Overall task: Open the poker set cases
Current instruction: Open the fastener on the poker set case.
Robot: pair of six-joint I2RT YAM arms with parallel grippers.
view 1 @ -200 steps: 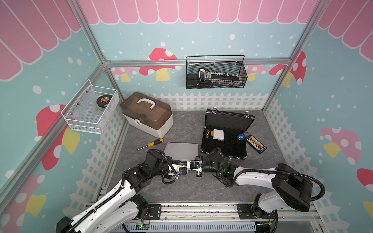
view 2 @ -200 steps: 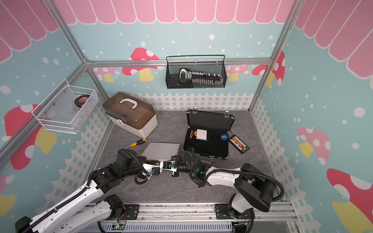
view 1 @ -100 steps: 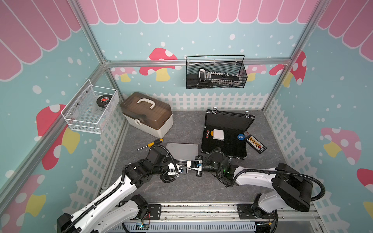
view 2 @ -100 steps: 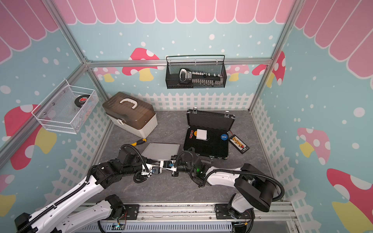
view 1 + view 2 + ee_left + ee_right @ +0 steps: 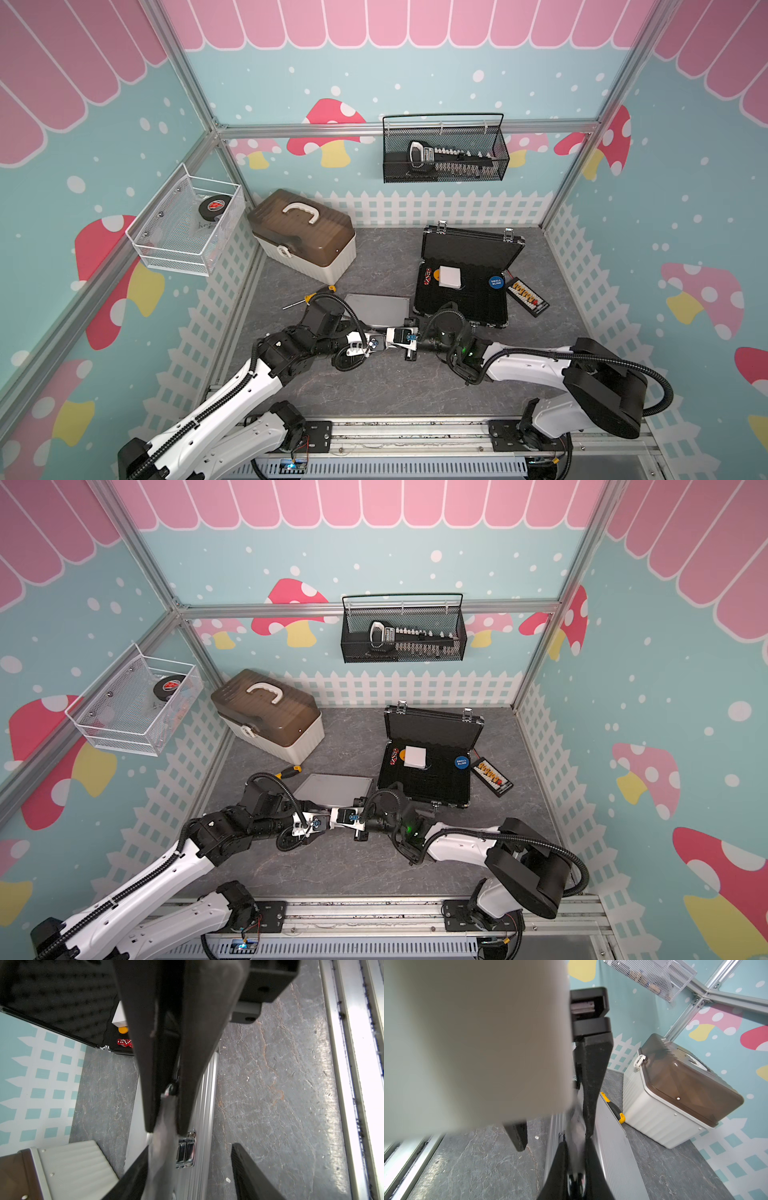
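Note:
The silver poker case (image 5: pixel 376 309) (image 5: pixel 334 789) lies closed in the middle of the floor. My two grippers meet at its near edge. My right gripper (image 5: pixel 576 1140) (image 5: pixel 381 339) is shut on a small, see-through grey thing (image 5: pixel 576 1126) (image 5: pixel 164 1147). My left gripper (image 5: pixel 190 1145) (image 5: pixel 368 340) is open: one finger is beside the see-through thing, the other stands off over the floor. A metal latch (image 5: pixel 185 1153) shows on the case's ribbed side (image 5: pixel 199 1105). The black poker case (image 5: pixel 469 247) (image 5: pixel 432 727) stands open to the right, with dice and a white block inside.
A white box with a brown lid (image 5: pixel 303 237) sits at the back left. A yellow-handled screwdriver (image 5: pixel 316 297) lies left of the silver case, and a small card strip (image 5: pixel 525 297) lies right of the black case. Wire baskets (image 5: pixel 444 149) (image 5: pixel 187 224) hang on the walls.
My left gripper's jaws have spread apart around the small see-through thing. The right gripper stays shut on that thing, and neither case has moved.

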